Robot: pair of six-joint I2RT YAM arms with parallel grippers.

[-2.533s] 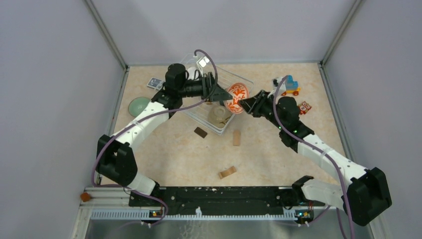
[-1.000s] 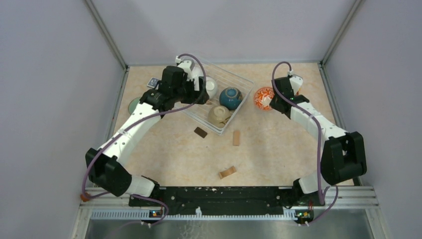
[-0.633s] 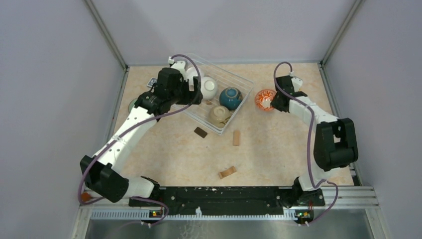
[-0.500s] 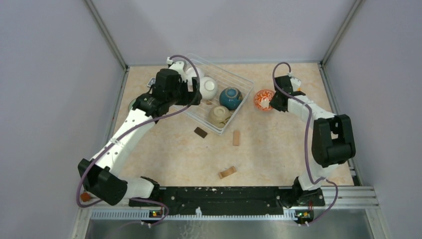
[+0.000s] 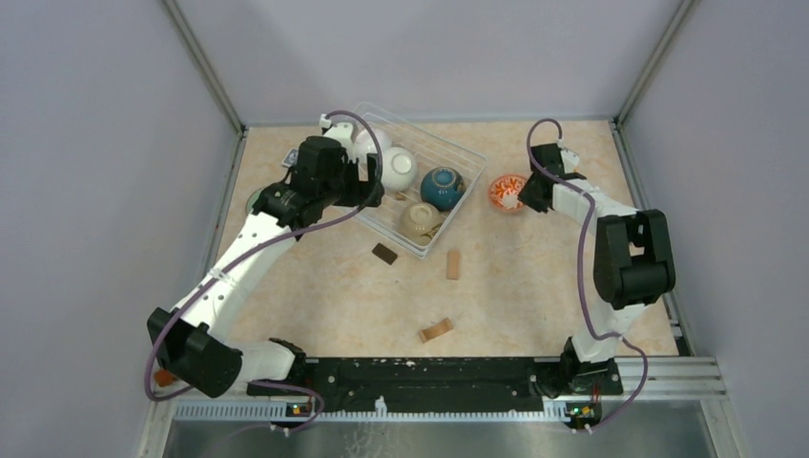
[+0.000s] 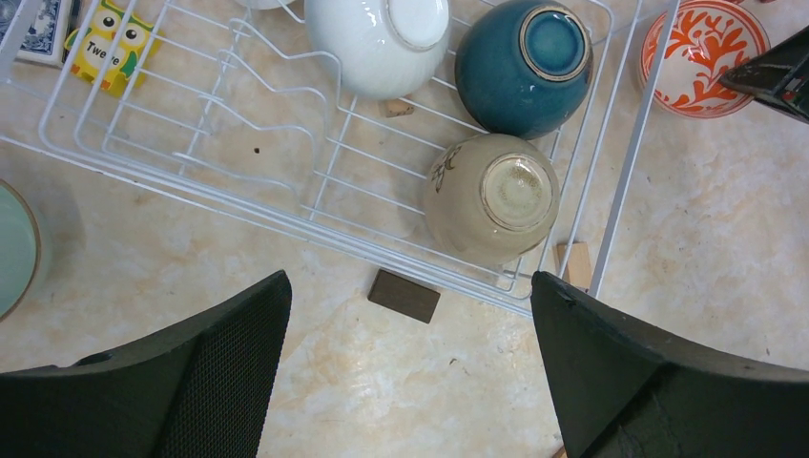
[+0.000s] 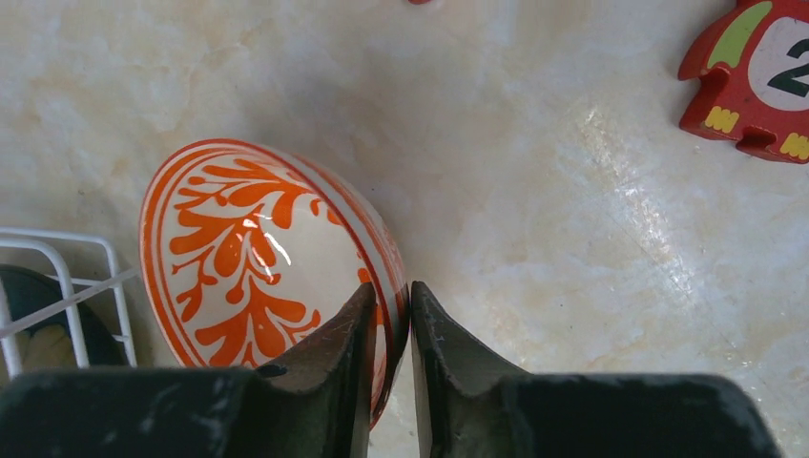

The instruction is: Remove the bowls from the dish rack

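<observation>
Bowls (image 6: 491, 196), four visible, sit upturned in the dish rack (image 6: 634, 143) beneath the left fingers (image 6: 219, 334), spread wide and empty, apparently to pick one. Right fingers (image 7: 334, 353) narrowly straddle the patterned bowl (image 7: 258, 258) at its rim, on the desk (image 7: 572, 191) right of the rack; whether they grip or release it is unclear.

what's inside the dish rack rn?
In the dish rack, three bowls sit foot up: white bowl, teal bowl, beige bowl. A second white bowl is partly covered by the left arm.
</observation>
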